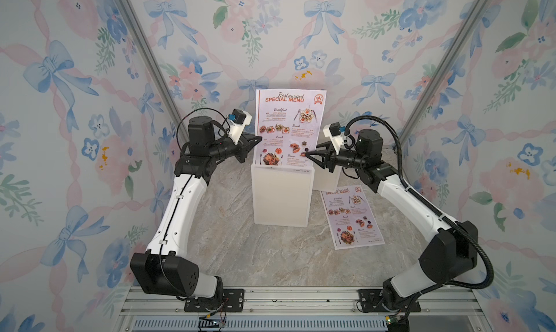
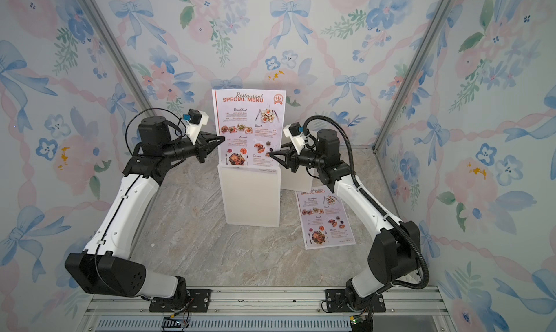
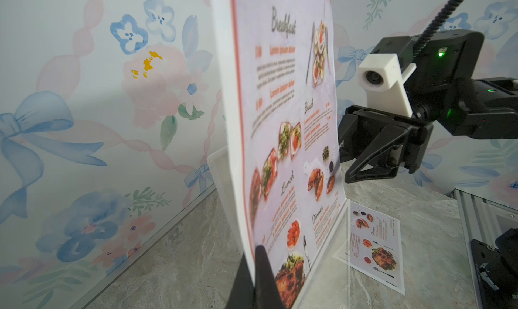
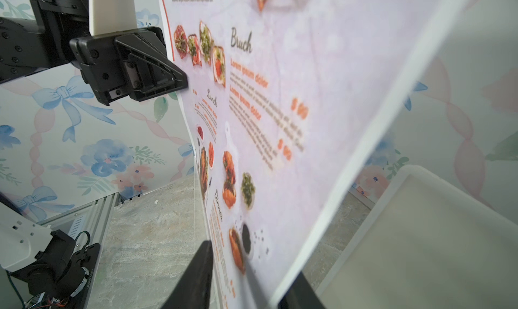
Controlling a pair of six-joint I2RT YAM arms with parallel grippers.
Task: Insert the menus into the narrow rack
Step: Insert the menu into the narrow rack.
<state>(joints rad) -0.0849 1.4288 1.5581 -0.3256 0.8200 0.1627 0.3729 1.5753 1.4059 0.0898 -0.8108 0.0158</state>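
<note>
While the upright menu (image 1: 289,125) was held with its lower edge set just inside the mouth of the narrow rack (image 1: 281,195), one of its side edges was pinched by the left fingers (image 1: 252,141), which were closed tight on the paper. The right fingers (image 1: 317,155) were placed astride the opposite edge, partly apart; whether the sheet was actually clamped there could not be told. The second menu (image 1: 352,216) was seen lying flat on the surface (image 1: 255,264), just beside the rack on the right arm's side. For the step to be done well, it was judged that the sheet should be drawn taut and plumb between both holds, lowered evenly so that neither corner was caught on the rim, and released only once seated; a slack or tilted sheet could be buckled at the slot
</note>
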